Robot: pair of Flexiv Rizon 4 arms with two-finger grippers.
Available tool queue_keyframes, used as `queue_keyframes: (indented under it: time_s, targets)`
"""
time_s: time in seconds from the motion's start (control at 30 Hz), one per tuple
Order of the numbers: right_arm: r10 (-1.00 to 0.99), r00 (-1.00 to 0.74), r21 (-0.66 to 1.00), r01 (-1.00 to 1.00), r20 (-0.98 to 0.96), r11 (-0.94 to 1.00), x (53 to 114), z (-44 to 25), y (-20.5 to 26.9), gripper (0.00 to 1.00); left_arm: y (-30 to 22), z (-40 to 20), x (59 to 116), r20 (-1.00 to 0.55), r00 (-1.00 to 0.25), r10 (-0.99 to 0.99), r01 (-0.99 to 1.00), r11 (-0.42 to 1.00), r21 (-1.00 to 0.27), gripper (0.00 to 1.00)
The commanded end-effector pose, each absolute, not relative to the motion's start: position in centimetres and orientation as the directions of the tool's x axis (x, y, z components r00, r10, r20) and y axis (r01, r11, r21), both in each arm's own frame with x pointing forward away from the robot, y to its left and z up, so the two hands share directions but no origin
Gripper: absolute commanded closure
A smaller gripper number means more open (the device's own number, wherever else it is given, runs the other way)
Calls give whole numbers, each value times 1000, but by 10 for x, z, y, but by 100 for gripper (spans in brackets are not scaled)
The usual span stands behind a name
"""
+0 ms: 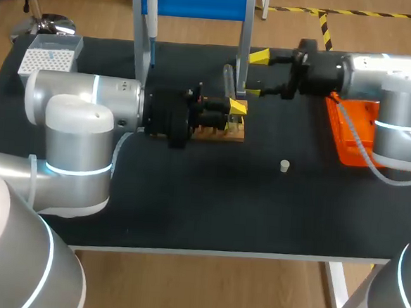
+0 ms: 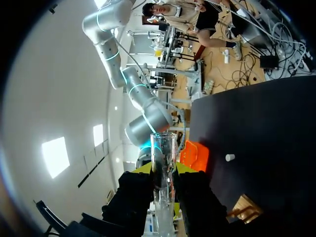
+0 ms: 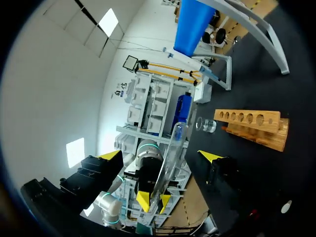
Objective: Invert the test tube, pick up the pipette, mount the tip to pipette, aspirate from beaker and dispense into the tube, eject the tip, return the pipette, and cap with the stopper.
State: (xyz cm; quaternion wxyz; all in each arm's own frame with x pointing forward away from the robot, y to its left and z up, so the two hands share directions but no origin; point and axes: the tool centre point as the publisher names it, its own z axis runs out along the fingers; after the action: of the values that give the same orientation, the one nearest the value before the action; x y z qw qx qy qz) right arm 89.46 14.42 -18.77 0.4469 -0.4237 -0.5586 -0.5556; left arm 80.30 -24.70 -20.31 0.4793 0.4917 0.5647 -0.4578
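I see the black table [image 1: 208, 210] carrying a wooden rack [image 1: 234, 133] near its middle, with the small white stopper [image 1: 284, 166] sitting apart from it, nearer the front edge. An orange tray [image 1: 351, 132] rests at the right side, a white tip box [image 1: 48, 58] at the far left corner, and a blue-barred stand [image 1: 202, 2] by the far edge

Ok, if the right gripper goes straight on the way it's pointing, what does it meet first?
Most likely the test tube, held by the left gripper. It lies ahead of the right gripper, in line with the gap between its open fingers. How far ahead is hard to judge.
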Motion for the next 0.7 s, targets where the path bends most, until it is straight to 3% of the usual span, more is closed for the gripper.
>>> queue_keyframes:
  time_s: [0.03,0.37,0.7]
  targets:
    - [9,-306,306,952,952,20,884,-182,125,0,-247,-202,803,-991,-57,119,994,95,-46,100]
    - [82,-539,538,842,838,41,876,-186,104,0,-247,-202,803,-991,-57,119,994,95,-46,100]
    - [288,-746,745,652,600,138,862,-210,96,0,-247,-202,803,-991,-57,119,994,95,-46,100]
